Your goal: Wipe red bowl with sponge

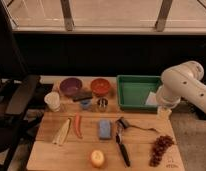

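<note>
The gripper (pixel 163 113) hangs at the right edge of the wooden surface (pixel 56 160), fingers apart, seemingly empty. The light-blue rectangular soft sponge (pixel 104 128) lies well to its left in view, long axis near-to-far. The small round orange-red bowl (pixel 101 86) sits behind it.

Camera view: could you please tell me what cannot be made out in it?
All in the camera view:
White thing in the green plastic tray's corner: partly covered by the white robot arm.
Dark flat object beside the small round orange-red bowl: too blurred to identify.
Arm's base: cut off by the right edge.
</note>
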